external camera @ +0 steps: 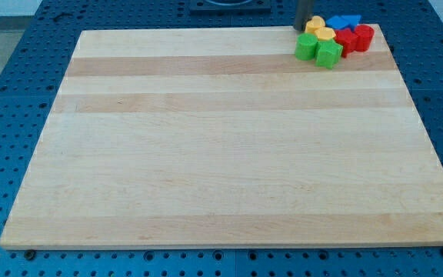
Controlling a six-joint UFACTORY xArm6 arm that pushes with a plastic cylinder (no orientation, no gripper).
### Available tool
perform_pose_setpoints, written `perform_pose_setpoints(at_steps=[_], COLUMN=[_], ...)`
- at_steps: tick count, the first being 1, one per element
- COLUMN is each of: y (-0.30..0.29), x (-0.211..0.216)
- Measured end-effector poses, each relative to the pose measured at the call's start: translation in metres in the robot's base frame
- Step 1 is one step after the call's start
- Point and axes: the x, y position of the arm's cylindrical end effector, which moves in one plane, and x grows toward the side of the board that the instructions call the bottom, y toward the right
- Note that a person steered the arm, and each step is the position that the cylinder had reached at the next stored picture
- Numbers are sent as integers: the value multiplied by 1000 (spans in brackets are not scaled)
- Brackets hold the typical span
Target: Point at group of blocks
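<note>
A tight group of blocks sits at the board's top right corner. It holds two green blocks [308, 47] [329, 54], two yellow blocks [315, 24] [324, 35], two red blocks [348, 40] [364, 36] and blue blocks [344, 21] at the back. The dark rod comes down from the view's top edge, and my tip [300, 28] rests on the board just left of the upper yellow block, right beside the group. Whether it touches the block cannot be told.
The wooden board [221, 154] lies on a blue perforated table [6, 115]. The group lies close to the board's top and right edges.
</note>
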Motion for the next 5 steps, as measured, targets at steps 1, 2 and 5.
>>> perform_pose_setpoints(at_steps=[1,2,5], y=[-27,-46,-6], x=[12,42,171])
